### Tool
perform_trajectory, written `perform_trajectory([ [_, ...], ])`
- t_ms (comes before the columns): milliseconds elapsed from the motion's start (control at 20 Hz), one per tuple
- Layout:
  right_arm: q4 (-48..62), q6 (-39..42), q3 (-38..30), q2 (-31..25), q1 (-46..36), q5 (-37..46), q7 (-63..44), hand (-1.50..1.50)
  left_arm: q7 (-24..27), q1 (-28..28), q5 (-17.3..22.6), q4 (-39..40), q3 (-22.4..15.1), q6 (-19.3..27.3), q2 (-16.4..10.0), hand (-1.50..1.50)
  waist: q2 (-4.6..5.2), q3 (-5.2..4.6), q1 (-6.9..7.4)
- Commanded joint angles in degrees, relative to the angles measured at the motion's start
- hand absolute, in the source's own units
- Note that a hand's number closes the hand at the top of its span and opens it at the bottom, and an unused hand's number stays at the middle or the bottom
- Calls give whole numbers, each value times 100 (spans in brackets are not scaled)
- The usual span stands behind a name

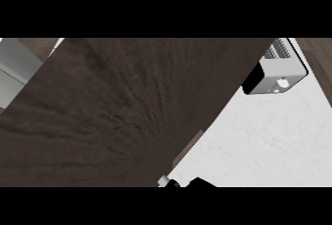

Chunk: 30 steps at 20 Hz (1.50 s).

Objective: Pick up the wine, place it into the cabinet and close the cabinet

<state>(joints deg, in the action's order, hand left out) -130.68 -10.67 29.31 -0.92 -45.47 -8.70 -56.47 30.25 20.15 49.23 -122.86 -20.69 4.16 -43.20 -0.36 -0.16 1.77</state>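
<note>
Mostly blocked by a dark wooden cabinet door [117, 114], swung close across the view and covering the left and middle. Cannot see the wine: hidden behind that door or outside the view. Only a black scrap of a hand [202, 183], cut off at the lower edge, just below the door's handle strip [189, 148]. Cannot tell which hand, nor whether spread or curled. To the right, bare white desk [272, 140]. At the far corner, a silver toaster [276, 74], partly covered by the door.
</note>
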Motion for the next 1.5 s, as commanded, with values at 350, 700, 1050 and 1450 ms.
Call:
perform_trajectory([
  [350, 2726, -1527, 725, 91, -1915, 454, 1092, 150, -11, 632, 1230, 624, 1660, -2023, -908, 150, 27, -7, 121],
  [700, 4787, -1666, 310, 92, -2437, -101, 2417, 150, -156, 787, 1642, 743, 2102, -2405, -931, 150, 75, 3, 159],
  [1050, 6863, -1178, -504, 92, -2875, -534, 3447, 150, -288, 760, 1559, 772, 2395, -2624, -990, 150, 117, 4, 178],
  [1450, 7915, -826, -826, -310, -2941, -427, 4028, 150, -567, 681, 1999, 780, 2698, -2508, -1079, 150, 138, 9, 130],
])
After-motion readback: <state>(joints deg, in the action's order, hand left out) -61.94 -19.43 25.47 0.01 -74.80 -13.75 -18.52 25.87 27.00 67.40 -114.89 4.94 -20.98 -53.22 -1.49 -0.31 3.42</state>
